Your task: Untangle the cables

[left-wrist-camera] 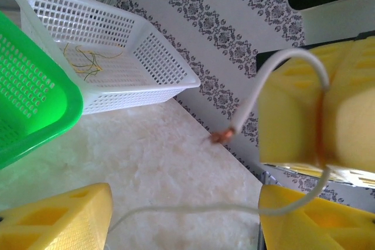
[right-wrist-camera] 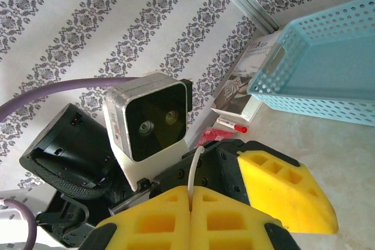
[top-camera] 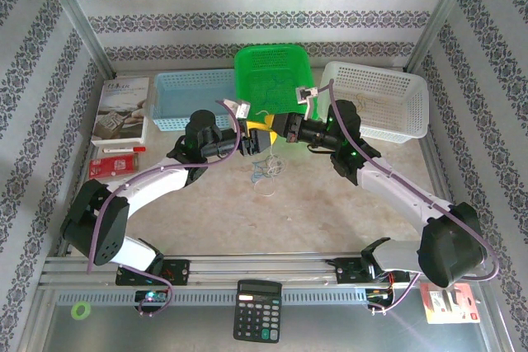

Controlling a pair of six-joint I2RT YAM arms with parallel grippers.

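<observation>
Over the pale tabletop (top-camera: 330, 212), the right gripper (right-wrist-camera: 190, 196) is clamped on a white cable (right-wrist-camera: 194, 171) above the tangled cables (top-camera: 266, 168), while the left gripper (left-wrist-camera: 187, 218) gapes around that strand, which it likely must grip and draw clear.

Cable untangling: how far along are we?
Not done yet: a few yellow-tan strands lie in the white basket. In hand: the right gripper is shut on a white cable, and the left gripper is open around it. Left: blue and pale loops bunched below both grippers, not yet separated.
</observation>
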